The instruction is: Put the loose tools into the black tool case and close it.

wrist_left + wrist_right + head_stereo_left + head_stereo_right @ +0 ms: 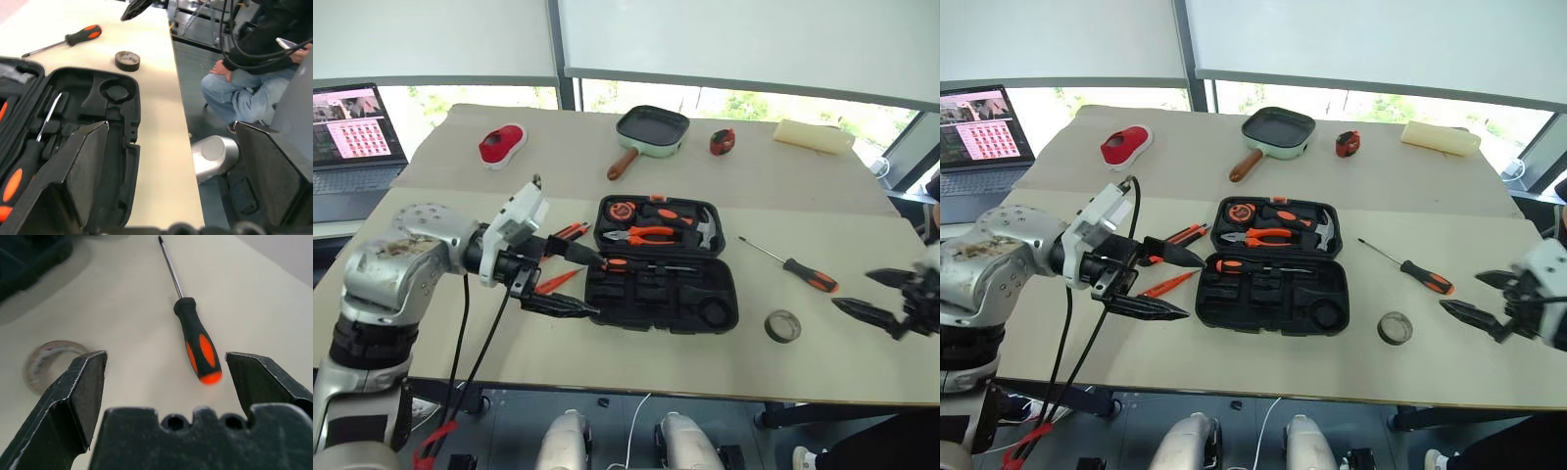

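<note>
Black tool case (pixel 661 264): lying open mid-table near the front edge, lid half holding pliers (pixel 651 234) and a hammer (pixel 707 227); one screwdriver (pixel 631 264) seated in the near half along the hinge line. Second screwdriver (pixel 795 266) and tape roll (pixel 782 325): loose on the table (pixel 803 196) toward its right edge. Utility knife (pixel 570 231) and tester screwdriver (pixel 558 281): just left of the case. Left gripper (pixel 570 282): jaws spread, empty, beside the case's left end. Right gripper (pixel 881 297): jaws spread, empty, at the right edge. Far side: frying pan (pixel 652 131), laptop (pixel 354 142), windows with blinds.
</note>
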{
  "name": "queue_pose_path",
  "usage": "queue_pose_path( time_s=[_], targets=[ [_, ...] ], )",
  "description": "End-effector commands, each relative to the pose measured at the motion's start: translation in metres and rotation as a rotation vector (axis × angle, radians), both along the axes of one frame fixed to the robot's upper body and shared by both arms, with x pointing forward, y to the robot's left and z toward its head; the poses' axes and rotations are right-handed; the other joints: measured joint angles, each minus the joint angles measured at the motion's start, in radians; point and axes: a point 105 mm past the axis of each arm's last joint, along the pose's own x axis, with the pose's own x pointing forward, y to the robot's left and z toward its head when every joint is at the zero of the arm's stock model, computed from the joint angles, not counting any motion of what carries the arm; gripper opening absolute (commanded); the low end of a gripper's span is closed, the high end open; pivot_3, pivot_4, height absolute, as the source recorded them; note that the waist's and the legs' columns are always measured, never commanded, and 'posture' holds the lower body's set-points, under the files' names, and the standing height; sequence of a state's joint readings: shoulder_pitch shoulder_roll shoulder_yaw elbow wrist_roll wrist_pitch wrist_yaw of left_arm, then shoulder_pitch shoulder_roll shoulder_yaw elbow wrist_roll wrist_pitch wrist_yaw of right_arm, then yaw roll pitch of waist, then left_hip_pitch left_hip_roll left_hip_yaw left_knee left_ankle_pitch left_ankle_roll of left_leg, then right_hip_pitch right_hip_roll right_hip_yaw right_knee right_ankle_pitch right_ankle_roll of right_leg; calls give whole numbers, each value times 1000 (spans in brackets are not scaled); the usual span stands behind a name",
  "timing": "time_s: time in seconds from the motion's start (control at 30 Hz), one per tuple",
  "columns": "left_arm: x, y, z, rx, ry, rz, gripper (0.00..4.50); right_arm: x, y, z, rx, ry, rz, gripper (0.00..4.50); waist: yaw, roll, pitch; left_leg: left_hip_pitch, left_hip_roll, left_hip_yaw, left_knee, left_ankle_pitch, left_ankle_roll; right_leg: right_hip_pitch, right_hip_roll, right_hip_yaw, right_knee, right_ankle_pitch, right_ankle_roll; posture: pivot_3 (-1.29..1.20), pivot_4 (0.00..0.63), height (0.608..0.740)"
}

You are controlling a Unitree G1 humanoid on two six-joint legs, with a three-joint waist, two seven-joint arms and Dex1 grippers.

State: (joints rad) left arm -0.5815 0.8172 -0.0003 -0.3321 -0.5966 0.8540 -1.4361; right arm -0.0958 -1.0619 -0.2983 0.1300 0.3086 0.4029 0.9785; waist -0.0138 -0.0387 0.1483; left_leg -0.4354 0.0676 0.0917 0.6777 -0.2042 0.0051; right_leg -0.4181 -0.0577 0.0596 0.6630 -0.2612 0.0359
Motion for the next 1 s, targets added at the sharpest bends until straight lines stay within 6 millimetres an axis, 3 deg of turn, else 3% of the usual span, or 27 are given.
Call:
queue_pose_path(
  time_s=[0.03,0.3,0.4,0.67,0.77,0.83,0.93,1.0],
  targets=[
    [-8,-5,5,0,-57,4,4417,21,-14,-12,-103,25,-34,4500,1,0,0,0,0,1,0,0,0,0,0,0,0,0,0,0,150,740],
    [-9,-1,8,-10,-81,65,4417,44,-23,-27,-110,79,-81,4500,0,1,0,-1,0,1,0,0,0,-2,0,1,0,0,0,0,150,740],
    [-8,-2,9,-16,-91,78,4500,48,-23,-29,-79,74,-108,3737,0,1,0,-1,0,2,-1,0,0,-2,0,1,0,0,0,0,150,740],
    [-2,-2,9,-12,-107,87,4500,47,-18,-43,-44,75,-113,1098,0,1,0,-1,0,2,0,0,0,-1,0,1,0,0,0,0,150,740],
    [-2,-1,7,3,-100,78,4500,44,-18,-21,-20,19,-91,1005,1,1,0,-1,0,2,0,0,0,-1,0,1,0,0,0,0,150,740],
    [-4,3,2,26,-81,70,4500,47,-6,6,45,-45,-54,1005,1,2,1,-1,0,2,-1,0,0,-1,0,1,0,0,0,0,150,740],
    [-4,9,-3,50,-67,67,4500,46,32,39,105,-114,115,1005,-5,6,3,-1,0,3,-1,0,0,-3,0,3,1,0,0,0,150,740],
    [-1,12,-5,62,-68,74,4500,38,74,54,109,-112,304,1005,-6,7,4,0,1,3,-2,0,0,-3,1,3,1,0,0,0,150,740]
  ],
)
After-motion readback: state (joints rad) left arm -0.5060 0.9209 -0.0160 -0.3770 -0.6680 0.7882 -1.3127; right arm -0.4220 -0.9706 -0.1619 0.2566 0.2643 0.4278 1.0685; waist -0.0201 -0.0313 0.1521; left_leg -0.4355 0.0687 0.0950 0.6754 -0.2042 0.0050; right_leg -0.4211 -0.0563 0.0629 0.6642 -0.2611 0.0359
